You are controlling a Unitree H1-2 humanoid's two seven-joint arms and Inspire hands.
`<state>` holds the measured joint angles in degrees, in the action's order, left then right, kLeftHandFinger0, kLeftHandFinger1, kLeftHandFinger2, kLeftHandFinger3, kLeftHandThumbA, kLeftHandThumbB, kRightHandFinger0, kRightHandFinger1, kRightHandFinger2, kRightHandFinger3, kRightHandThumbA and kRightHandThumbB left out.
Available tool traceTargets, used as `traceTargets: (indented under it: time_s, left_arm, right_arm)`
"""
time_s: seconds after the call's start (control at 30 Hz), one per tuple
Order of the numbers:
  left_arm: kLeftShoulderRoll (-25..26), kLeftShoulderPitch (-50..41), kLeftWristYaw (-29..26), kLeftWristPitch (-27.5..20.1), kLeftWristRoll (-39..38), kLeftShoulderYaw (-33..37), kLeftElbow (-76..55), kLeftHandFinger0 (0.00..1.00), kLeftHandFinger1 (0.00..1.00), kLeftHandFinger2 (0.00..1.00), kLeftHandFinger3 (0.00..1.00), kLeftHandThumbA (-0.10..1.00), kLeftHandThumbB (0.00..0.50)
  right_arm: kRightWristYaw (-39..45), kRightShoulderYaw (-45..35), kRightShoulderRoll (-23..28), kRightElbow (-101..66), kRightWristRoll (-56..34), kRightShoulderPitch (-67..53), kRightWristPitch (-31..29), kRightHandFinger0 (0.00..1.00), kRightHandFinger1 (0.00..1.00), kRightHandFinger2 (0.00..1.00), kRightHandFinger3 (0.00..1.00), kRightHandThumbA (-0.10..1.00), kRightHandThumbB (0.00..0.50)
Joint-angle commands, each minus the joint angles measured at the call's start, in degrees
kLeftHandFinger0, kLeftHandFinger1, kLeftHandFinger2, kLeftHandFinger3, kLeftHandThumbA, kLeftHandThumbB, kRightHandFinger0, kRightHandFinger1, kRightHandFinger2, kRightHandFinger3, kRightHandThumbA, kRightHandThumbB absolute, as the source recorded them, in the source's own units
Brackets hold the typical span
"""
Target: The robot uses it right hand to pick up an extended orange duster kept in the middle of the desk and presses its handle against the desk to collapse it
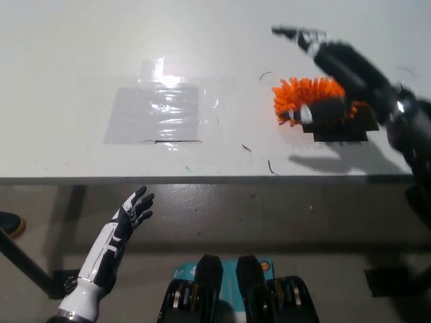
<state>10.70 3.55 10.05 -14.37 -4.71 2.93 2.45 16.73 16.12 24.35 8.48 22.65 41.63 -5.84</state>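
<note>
The orange duster (300, 94) lies on the white desk (222, 40) at the right, its fluffy head pointing left; its handle is hidden under my arm. My black right hand (340, 67) hovers right over it, open, with long fingers stretched out past the head towards the far side and the thumb (316, 112) above the duster's near side. The hand does not touch it. My white left hand (128, 217) rests open at the lower left, below the desk's front edge.
A clear plastic sheet (158, 111) is taped flat to the desk's middle left. A black patch (340, 131) lies under the duster. The desk's front edge (202, 179) runs across the picture, with floor below it.
</note>
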Motion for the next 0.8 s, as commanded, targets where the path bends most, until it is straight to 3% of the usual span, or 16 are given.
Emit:
traceTargets:
  time_s: [0.0, 0.07, 0.1, 0.13, 0.27, 0.3, 0.33, 0.37, 0.4, 0.43, 0.47, 0.5, 0.53, 0.57, 0.67, 0.77]
  left_arm:
    - [0.2, 6.3, 2.5, -1.3, -2.5, 0.2, -1.2, 1.0, 1.0, 1.0, 1.0, 1.0, 0.155]
    - [0.1, 6.4, 2.4, -0.8, -2.6, 0.2, -1.6, 1.0, 1.0, 1.0, 1.0, 1.0, 0.146]
    - [0.1, 6.5, 2.5, -0.7, -2.7, 0.2, -1.5, 1.0, 1.0, 1.0, 1.0, 1.0, 0.142]
    - [0.2, 6.6, 2.4, -0.5, -2.6, 0.2, -1.5, 1.0, 1.0, 1.0, 1.0, 1.0, 0.149]
    - [0.2, 6.6, 2.4, -0.4, -2.3, 0.4, -1.5, 1.0, 1.0, 1.0, 1.0, 1.0, 0.15]
    - [0.2, 6.3, 2.7, -0.9, -2.2, 0.6, -1.3, 1.0, 1.0, 1.0, 1.0, 1.0, 0.151]
    - [0.2, 6.3, 2.8, -0.9, -2.2, 0.7, -1.3, 1.0, 1.0, 1.0, 1.0, 1.0, 0.151]
    - [0.2, 6.1, 2.7, -0.7, -2.3, 0.6, -1.6, 1.0, 1.0, 1.0, 1.0, 1.0, 0.153]
    - [0.2, 6.1, 2.7, -0.7, -2.3, 0.6, -1.6, 1.0, 1.0, 1.0, 1.0, 1.0, 0.153]
    - [0.3, 6.0, 2.8, -0.6, -2.3, 0.5, -1.7, 1.0, 1.0, 1.0, 1.0, 1.0, 0.159]
    - [0.5, 6.1, 2.7, -0.7, -2.1, 0.4, -1.7, 1.0, 1.0, 1.0, 1.0, 1.0, 0.162]
    - [0.5, 6.1, 2.7, -0.7, -2.1, 0.4, -1.7, 1.0, 1.0, 1.0, 1.0, 1.0, 0.163]
    - [0.5, 6.2, 2.8, -0.8, -2.0, 0.4, -1.4, 1.0, 1.0, 1.0, 1.0, 1.0, 0.172]
    - [0.5, 6.3, 2.8, -0.8, -2.0, 0.4, -1.3, 1.0, 1.0, 1.0, 1.0, 1.0, 0.174]
    - [0.4, 6.3, 3.0, -0.8, -2.0, 0.3, -1.3, 1.0, 1.0, 1.0, 1.0, 1.0, 0.175]
    - [0.4, 6.2, 3.0, -1.2, -1.9, 0.2, -1.0, 1.0, 1.0, 1.0, 1.0, 1.0, 0.181]
  right_arm:
    - [-20.0, -19.4, -6.5, -53.5, -10.3, -31.5, -16.1, 1.0, 1.0, 1.0, 1.0, 1.0, 0.342]
    - [-22.0, -18.2, -10.2, -53.5, -7.6, -36.8, -20.2, 1.0, 1.0, 1.0, 1.0, 1.0, 0.373]
    - [-23.9, -16.4, -11.6, -53.1, -5.5, -38.7, -20.6, 1.0, 1.0, 1.0, 1.0, 1.0, 0.306]
    - [-28.1, -12.4, -13.0, -51.6, -1.5, -41.8, -21.1, 1.0, 1.0, 1.0, 1.0, 1.0, 0.275]
    - [-29.6, -11.0, -12.6, -50.7, -0.2, -43.0, -21.1, 1.0, 1.0, 1.0, 1.0, 1.0, 0.267]
    - [-34.8, -5.1, -13.1, -35.8, -0.2, -43.2, -21.1, 1.0, 1.0, 1.0, 1.0, 1.0, 0.1]
    - [-35.3, -4.5, -13.2, -34.3, -0.1, -43.3, -21.1, 1.0, 1.0, 1.0, 1.0, 1.0, 0.08]
    - [-32.2, -6.5, -15.3, -27.4, -3.1, -43.2, -21.1, 1.0, 1.0, 1.0, 1.0, 1.0, 0.115]
    - [-32.0, -6.7, -15.5, -26.6, -3.4, -43.2, -21.1, 1.0, 1.0, 1.0, 1.0, 1.0, 0.115]
    - [-28.9, -8.0, -16.5, -24.4, -6.0, -42.9, -21.1, 1.0, 1.0, 1.0, 1.0, 1.0, 0.19]
    - [-22.4, -11.0, -18.4, -18.3, -11.3, -41.4, -21.1, 1.0, 1.0, 1.0, 1.0, 1.0, 0.206]
    - [-22.2, -11.2, -18.5, -17.9, -11.4, -41.3, -21.1, 1.0, 1.0, 1.0, 1.0, 1.0, 0.206]
    - [-19.5, -11.9, -18.7, -16.3, -13.6, -40.5, -18.8, 1.0, 1.0, 1.0, 1.0, 1.0, 0.154]
    - [-18.1, -12.2, -18.8, -15.2, -14.6, -39.9, -17.5, 1.0, 1.0, 1.0, 1.0, 1.0, 0.14]
    - [-17.1, -13.3, -19.6, -14.9, -14.7, -39.9, -18.2, 1.0, 1.0, 1.0, 1.0, 1.0, 0.14]
    - [-11.3, -14.0, -20.0, -8.6, -21.8, -36.0, -11.9, 1.0, 1.0, 1.0, 1.0, 1.0, 0.138]
